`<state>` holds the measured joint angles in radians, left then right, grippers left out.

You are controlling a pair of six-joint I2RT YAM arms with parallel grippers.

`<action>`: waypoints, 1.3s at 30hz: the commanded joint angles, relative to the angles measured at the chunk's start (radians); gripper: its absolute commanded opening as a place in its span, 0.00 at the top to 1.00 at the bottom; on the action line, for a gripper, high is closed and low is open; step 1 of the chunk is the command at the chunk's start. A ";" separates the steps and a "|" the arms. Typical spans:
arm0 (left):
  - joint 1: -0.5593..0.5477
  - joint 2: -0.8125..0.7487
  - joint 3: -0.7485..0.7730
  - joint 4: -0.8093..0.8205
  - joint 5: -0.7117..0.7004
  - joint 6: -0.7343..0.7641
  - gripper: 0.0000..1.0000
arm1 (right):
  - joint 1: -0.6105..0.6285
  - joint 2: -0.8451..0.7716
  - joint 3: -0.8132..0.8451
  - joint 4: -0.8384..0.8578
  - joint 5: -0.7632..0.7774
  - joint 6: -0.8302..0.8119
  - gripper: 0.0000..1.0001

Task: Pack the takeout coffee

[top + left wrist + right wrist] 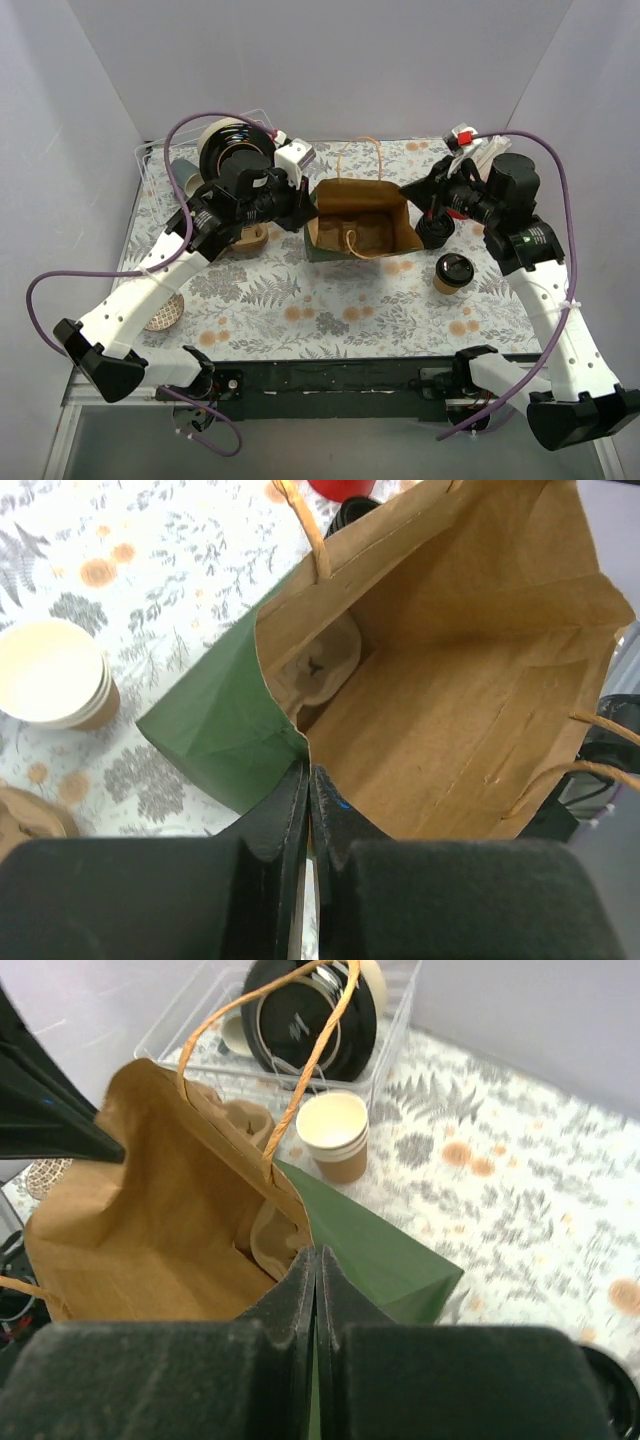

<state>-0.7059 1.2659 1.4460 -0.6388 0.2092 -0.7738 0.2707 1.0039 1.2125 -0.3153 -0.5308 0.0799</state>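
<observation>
The takeout coffee point(452, 272), a tan cup with a black lid, stands on the floral mat to the right of the bag. The green-and-brown paper bag point(360, 222) stands in the middle with its mouth open upward, and a molded tan cup carrier shows inside point(450, 710). My left gripper point(308, 205) is shut on the bag's left rim point(308, 772). Shut on the opposite rim is my right gripper point(408, 190), with green outside and brown inside on either side of its fingers point(316, 1255). Both hold the mouth spread.
A stack of black lids point(435, 230) stands just under my right gripper. Stacked lidless cups point(250, 237) sit left of the bag. A clear bin point(160, 160) at the back left holds dishes and a cup. A woven round piece point(165, 312) lies front left.
</observation>
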 commanded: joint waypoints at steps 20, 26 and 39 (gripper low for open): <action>0.006 -0.062 -0.084 -0.127 -0.097 -0.257 1.00 | 0.005 0.120 0.306 -0.706 0.687 0.327 0.46; 0.008 -0.077 -0.069 -0.075 -0.183 -0.246 1.00 | 0.004 0.141 0.220 -0.823 0.808 0.334 0.37; 0.008 -0.051 0.004 -0.191 -0.149 -0.257 0.48 | 0.004 0.079 0.162 -0.775 0.738 0.333 0.38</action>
<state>-0.7021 1.2304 1.4055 -0.7856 0.0666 -1.0290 0.2714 1.1133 1.3911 -1.1023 0.2066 0.3920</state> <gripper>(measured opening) 0.517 0.627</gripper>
